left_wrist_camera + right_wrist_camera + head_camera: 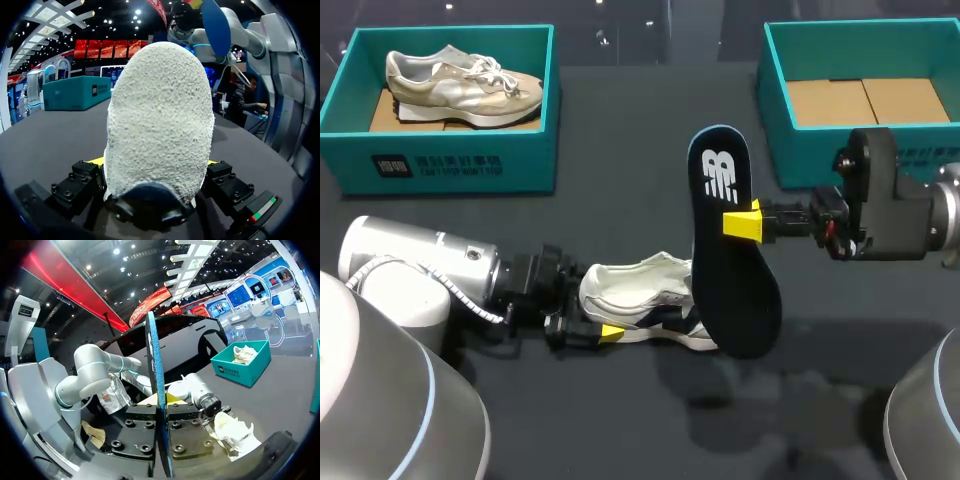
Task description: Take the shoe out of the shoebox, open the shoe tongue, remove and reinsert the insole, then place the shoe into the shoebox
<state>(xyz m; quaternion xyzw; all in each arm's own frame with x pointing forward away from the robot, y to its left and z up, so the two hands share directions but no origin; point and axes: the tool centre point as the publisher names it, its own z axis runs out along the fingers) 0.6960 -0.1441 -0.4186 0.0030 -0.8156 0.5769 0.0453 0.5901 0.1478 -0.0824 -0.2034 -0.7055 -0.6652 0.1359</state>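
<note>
Your right gripper (745,223) is clamped on the insole (735,290), its fingers nearly together with only the thin sheet between them. It holds the insole up off the table (620,130), roughly at mid-table, with the narrower end toward the far side and the wider end toward you. The head view gives you the dark top face with its white logo. The right wrist view shows that same insole (155,390) edge-on, a thin blue-sided blade pinched in the right gripper (162,402).

Your left gripper (600,318) is closed on the shoe (640,295), which lies on the table just left of the insole and partly behind it. From above you see only one yellow tip, on the near side. The left wrist view fills in the rest: the shoe's white pebbled surface (160,120) stands between the two fingers, one pressed against each side, in the left gripper (155,165). The insole (215,25) shows high beyond it.

The left shoebox (450,160) sits at the far left with a second shoe (460,85) inside. The right shoebox (800,165) is at the far right, showing bare cardboard. The right wrist view also catches the shoe (235,432) and the left shoebox (240,372) beyond.
</note>
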